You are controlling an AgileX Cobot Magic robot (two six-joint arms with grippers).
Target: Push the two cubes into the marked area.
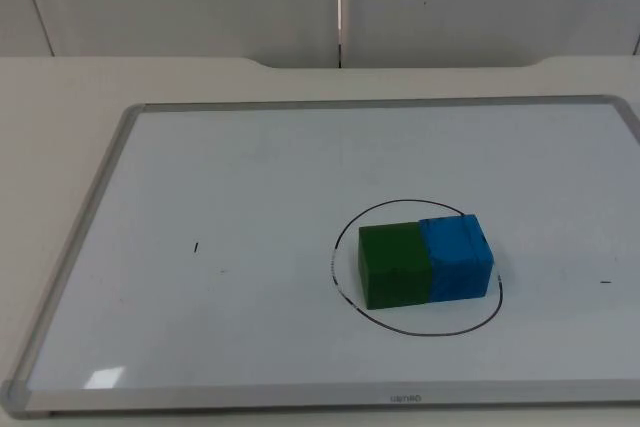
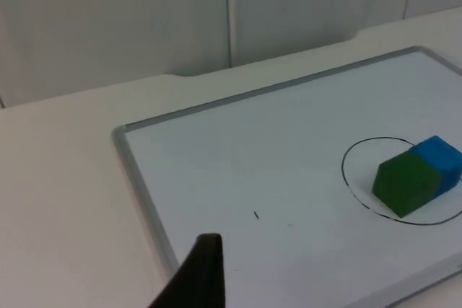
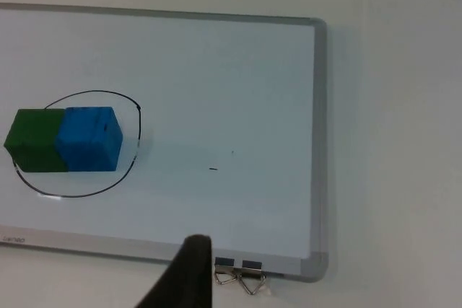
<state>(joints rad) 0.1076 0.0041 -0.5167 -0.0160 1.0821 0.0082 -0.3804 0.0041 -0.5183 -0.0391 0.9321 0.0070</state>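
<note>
Where circle (image 1: pixel 345 232) closes, green cube (image 1: pixel 394 265), blue cube (image 1: pixel 455 257) inside.

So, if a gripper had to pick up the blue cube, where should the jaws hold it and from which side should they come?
Probably from above, with the jaws on the blue cube's near and far faces. Its left face touches the green cube, so no finger fits there. The other faces are free and flat, and it sits flat on the whiteboard inside the drawn circle.

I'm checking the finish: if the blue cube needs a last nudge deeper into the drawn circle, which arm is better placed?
Right, probably. The blue cube sits on the circle's right side, touching the green cube, so an inward push comes from the right arm's side.
</note>
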